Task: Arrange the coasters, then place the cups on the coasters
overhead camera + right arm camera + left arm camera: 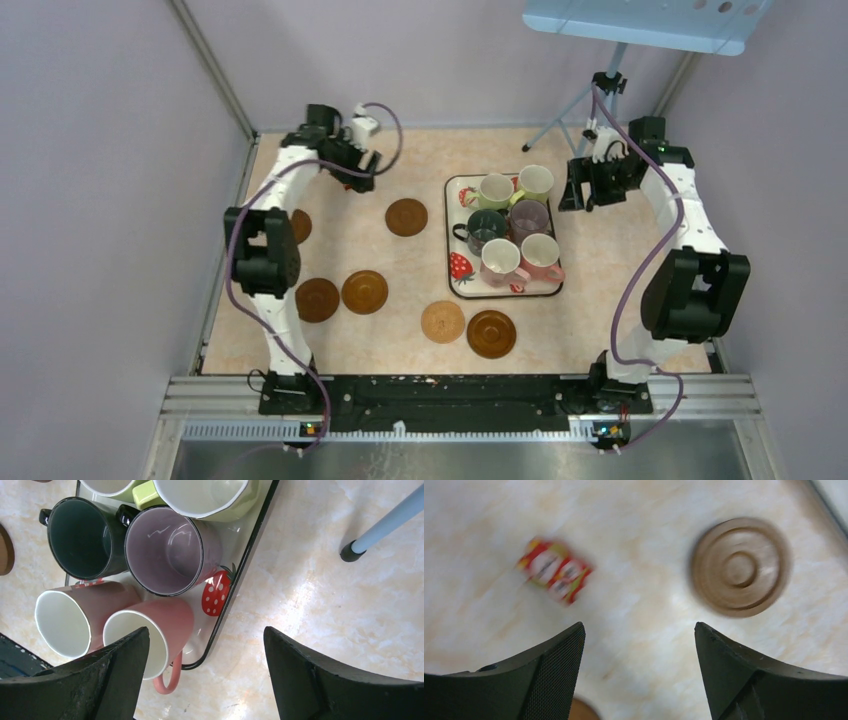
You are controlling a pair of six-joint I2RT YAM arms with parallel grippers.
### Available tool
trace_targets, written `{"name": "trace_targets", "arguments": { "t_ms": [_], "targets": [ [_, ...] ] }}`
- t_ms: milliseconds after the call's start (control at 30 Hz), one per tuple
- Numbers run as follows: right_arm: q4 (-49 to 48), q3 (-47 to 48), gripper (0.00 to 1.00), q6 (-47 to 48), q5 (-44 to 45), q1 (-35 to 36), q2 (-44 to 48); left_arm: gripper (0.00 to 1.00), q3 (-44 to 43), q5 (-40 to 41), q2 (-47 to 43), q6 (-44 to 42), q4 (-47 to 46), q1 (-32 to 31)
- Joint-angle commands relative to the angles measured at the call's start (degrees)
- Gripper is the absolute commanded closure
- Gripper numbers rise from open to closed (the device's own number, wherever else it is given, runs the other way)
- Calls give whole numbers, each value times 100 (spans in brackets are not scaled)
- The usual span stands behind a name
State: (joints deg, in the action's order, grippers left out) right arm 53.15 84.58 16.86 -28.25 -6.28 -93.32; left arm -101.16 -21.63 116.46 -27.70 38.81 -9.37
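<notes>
Brown coasters (364,291) lie scattered across the surface (600,260); six cups (500,262) sit in the tray (470,291), centre frame. Both jaws released, empty: you have every placement left.

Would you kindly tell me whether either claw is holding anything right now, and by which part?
Nothing is held: the left claw and the right claw both stand open and empty.

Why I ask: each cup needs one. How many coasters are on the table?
6 coasters: one left of the tray, one partly behind the left arm, two side by side nearer, a tan one beside a dark one in front of the tray.
</notes>
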Motion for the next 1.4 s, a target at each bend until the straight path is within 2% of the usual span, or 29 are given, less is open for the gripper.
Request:
{"name": "trace_targets", "arguments": {
  "t_ms": [0,167,333,667,900,1033,1267,1367],
  "targets": [
    [-351,243,17,-154,-377,-40,-61,14,236,-89,-542,338,454,1417],
    [-592,107,15,-312,-446,-40,-51,15,358,312,-447,519,358,2546],
    [-496,229,15,-194,-496,-40,-151,19,400,549,-99,487,302,2952],
    [-516,327,15,-151,-235,-40,-192,24,949,512,123,156,-58,2984],
    [-481,419,15,-61,-144,-40,-223,27,1223,783,214,-79,-304,2984],
    [-489,398,15,-69,-116,-40,-234,34,1256,711,278,-168,-306,2968],
    [-492,386,15,-87,-85,-40,-247,55,1286,440,307,-142,-329,2608],
    [-484,376,15,-95,-84,-38,-242,58,1291,393,328,-23,-359,2358]
  ]
}}
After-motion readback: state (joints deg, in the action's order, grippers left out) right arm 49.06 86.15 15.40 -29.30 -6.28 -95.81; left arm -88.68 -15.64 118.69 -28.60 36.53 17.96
